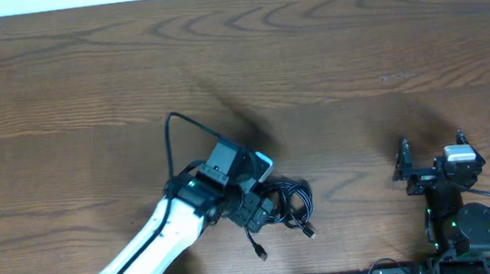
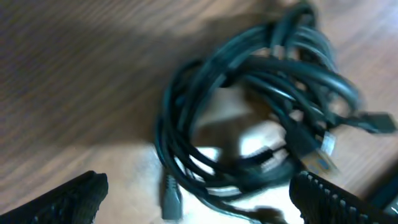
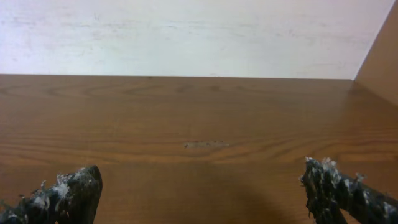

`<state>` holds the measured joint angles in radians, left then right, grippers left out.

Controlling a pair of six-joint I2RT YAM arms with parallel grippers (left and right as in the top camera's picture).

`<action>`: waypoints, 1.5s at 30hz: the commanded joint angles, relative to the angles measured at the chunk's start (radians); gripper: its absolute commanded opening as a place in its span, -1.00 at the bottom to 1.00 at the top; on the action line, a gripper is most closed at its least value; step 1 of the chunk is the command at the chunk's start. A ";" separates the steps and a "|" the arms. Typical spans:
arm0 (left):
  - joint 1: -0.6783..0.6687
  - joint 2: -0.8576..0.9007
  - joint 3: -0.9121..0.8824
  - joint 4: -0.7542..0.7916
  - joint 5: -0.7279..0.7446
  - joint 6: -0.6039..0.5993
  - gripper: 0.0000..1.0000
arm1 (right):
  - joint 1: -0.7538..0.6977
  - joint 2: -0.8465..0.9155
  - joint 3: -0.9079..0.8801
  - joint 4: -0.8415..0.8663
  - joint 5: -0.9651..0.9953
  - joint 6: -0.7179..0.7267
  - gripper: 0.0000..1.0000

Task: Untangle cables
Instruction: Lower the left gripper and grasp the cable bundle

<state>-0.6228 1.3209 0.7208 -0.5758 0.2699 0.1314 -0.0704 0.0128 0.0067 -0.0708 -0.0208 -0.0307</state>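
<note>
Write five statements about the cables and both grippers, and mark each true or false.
1. The cables lie in one tangled bunch on the table. True.
2. The left gripper is shut on the cables. False: its fingers stand wide apart and clamp nothing; the bunch lies in front of them.
3. The right gripper hovers over the cables. False: it is well off to the right of them, and its wrist view shows only bare wood.
4. The right gripper is open and holds nothing. True.
5. A plug sticks out of the bunch on a loose end. True.
</note>
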 commanded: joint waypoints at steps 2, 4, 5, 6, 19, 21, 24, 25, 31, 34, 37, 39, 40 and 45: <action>0.005 0.099 0.013 0.029 -0.055 -0.018 0.95 | 0.006 0.000 -0.001 -0.005 0.011 -0.008 0.98; 0.005 0.133 0.013 0.053 -0.054 -0.046 0.96 | 0.006 0.000 -0.001 -0.005 0.011 -0.008 0.99; 0.004 0.145 0.013 0.063 -0.054 -0.057 0.96 | 0.006 0.000 -0.001 -0.005 0.011 -0.008 0.98; 0.004 0.158 0.013 0.071 -0.054 -0.058 0.96 | 0.006 0.000 -0.001 -0.005 0.011 -0.008 0.99; 0.004 0.188 0.012 0.092 0.043 -0.062 0.96 | 0.006 0.000 -0.001 -0.005 0.011 -0.008 0.99; 0.004 0.188 0.009 0.092 0.023 -0.062 0.96 | 0.006 0.000 -0.001 -0.005 0.011 -0.008 0.99; 0.004 0.189 -0.002 0.088 0.012 -0.062 0.96 | 0.006 0.000 -0.001 -0.005 0.011 -0.008 0.99; 0.004 0.189 -0.006 0.088 0.007 -0.063 0.96 | 0.006 0.000 -0.001 -0.005 0.011 -0.008 0.98; 0.004 0.189 -0.014 0.095 0.001 -0.063 0.74 | 0.006 0.000 -0.001 -0.005 0.011 -0.008 0.99; 0.004 0.189 -0.014 0.093 0.002 -0.063 0.51 | 0.006 0.000 -0.001 -0.005 0.011 -0.008 0.99; 0.004 0.192 -0.016 0.091 0.002 -0.063 0.48 | 0.006 0.000 -0.001 -0.005 0.011 -0.008 0.99; 0.004 0.195 -0.017 0.091 0.002 -0.063 0.42 | 0.006 0.000 -0.001 -0.005 0.011 -0.008 0.98; 0.004 0.199 -0.017 0.091 0.002 -0.063 0.37 | 0.006 0.000 -0.001 -0.005 0.011 -0.008 0.99; 0.004 0.211 -0.017 0.092 0.004 -0.067 -0.22 | 0.006 0.000 -0.001 -0.005 0.011 -0.008 0.99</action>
<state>-0.6228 1.5166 0.7143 -0.4805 0.2802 0.0654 -0.0704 0.0128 0.0067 -0.0708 -0.0212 -0.0307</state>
